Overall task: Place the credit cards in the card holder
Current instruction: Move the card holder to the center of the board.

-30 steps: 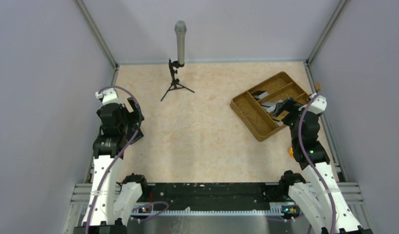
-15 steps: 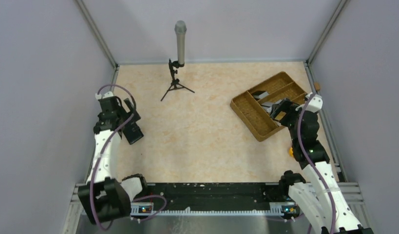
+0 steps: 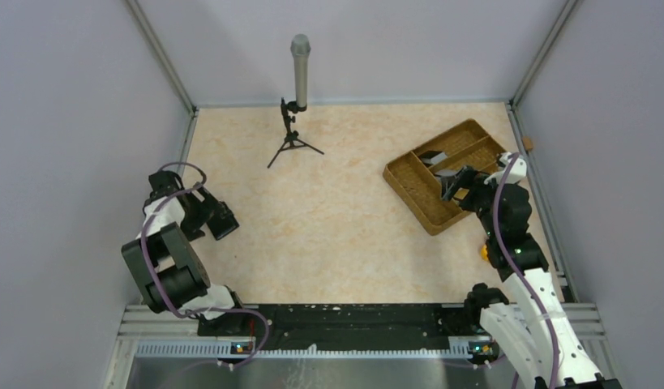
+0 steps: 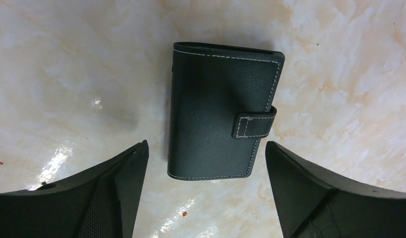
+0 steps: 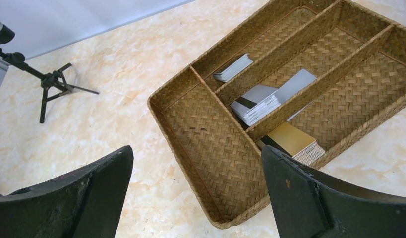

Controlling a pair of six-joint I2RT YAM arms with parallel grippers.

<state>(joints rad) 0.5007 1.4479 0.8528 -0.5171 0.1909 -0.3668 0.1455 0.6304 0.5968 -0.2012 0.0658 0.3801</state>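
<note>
Credit cards [image 5: 262, 101] are seen lying in small stacks inside a brown woven tray [image 5: 210, 139] at the far right of the table [image 3: 344, 227]. One pale stack is kept in the compartment farthest from the right wrist camera. A grey-silver stack with a dark stripe is lodged in the middle compartment, and a stack topped by a gold-coloured card is laid in the nearest one. The right gripper [image 5: 196, 148] is held above the tray, its jaws spread wide and nothing gripped between them.

Well apart from the tray, at the left side of the table, the card holder [image 4: 220, 111] is laid flat on the marbled surface. It is folded shut, with its clasp tab [image 4: 253, 126] wrapped over one long edge. The left gripper [image 4: 204, 148] is poised directly over it, jaws parted wide, with one finger to each side of the black wallet and neither seen touching it; nothing is held. From the overhead camera the card holder cannot be told apart from the dark gripper above it. A microphone stand [image 3: 299, 97] is set upright near the far edge of the table.
</note>
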